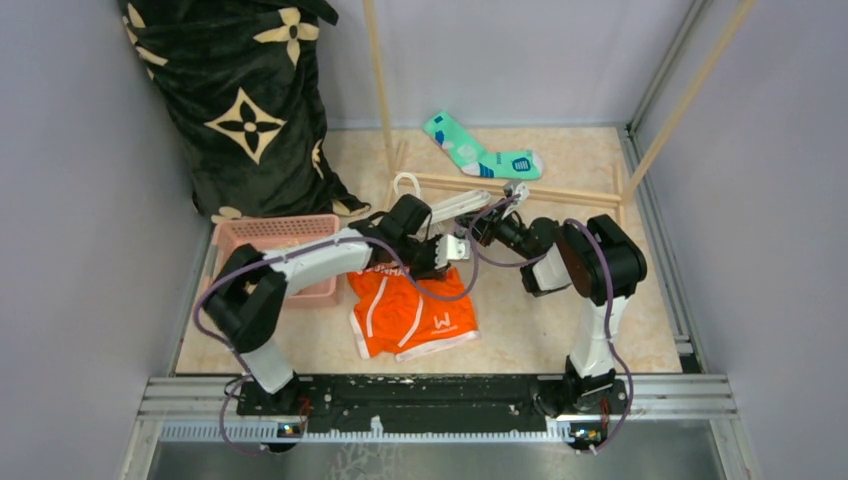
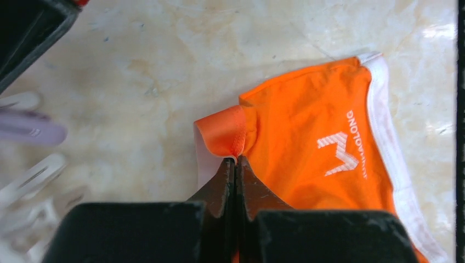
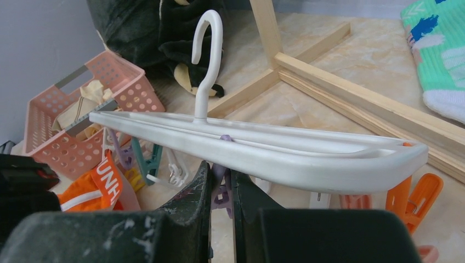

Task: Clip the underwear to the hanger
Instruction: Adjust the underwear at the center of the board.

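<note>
My left tool (image 2: 236, 163) is clamped shut on a folded-up edge of the underwear (image 2: 307, 148). It's one pair, lying on the desk (image 2: 137, 82), and the logo text reads JUNHAOLONG. My right tool (image 3: 219, 169) pinches a lilac peg (image 3: 221, 192) under the single hanger (image 3: 263, 148). The other pegs are half hidden, so I can't count them. The waistband there shows only "UNH".

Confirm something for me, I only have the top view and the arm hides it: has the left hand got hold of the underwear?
Observer: Yes. The left hand is shut on a folded orange edge of the underwear.
Operator: And the right hand?
Observer: The right hand is pinching a lilac clothespin just under the hanger.
Operator: Is the hanger tipped over?
Observer: No, its frame sits roughly level with the hook pointing up.
</note>
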### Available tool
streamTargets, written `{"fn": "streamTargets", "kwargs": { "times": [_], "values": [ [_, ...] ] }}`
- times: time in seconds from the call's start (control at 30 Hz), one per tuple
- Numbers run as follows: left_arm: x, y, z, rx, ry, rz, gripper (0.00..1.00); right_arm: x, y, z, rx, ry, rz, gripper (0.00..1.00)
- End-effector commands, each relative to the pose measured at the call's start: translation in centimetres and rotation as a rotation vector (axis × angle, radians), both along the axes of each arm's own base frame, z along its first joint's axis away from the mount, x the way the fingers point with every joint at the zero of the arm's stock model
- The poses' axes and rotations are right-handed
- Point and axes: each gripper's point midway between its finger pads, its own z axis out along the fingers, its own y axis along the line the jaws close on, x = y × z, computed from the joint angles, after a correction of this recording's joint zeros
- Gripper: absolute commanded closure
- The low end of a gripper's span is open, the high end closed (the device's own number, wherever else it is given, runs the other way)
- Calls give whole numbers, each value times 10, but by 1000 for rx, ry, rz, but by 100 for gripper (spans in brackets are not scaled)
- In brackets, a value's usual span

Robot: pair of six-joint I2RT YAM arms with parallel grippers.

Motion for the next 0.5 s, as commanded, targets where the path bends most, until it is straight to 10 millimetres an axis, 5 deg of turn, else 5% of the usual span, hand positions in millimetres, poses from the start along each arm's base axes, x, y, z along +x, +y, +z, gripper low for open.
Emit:
{"fn": "streamTargets", "kwargs": {
  "times": [0.0, 0.17, 0.33, 0.47],
  "values": [
    [14, 4, 18, -73, -315, 98, 100, 1, -1, 48, 42, -200, 3, 100],
    [12, 3, 36, -131, -782, 283, 100, 1, -1, 46, 45, -197, 4, 100],
    [7, 10, 38, -110, -1039, 346, 100, 0, 0, 46, 48, -196, 10, 100],
    [5, 18, 59, -151, -1292, 396, 100, -1, 0, 45, 46, -194, 8, 100]
  ]
}}
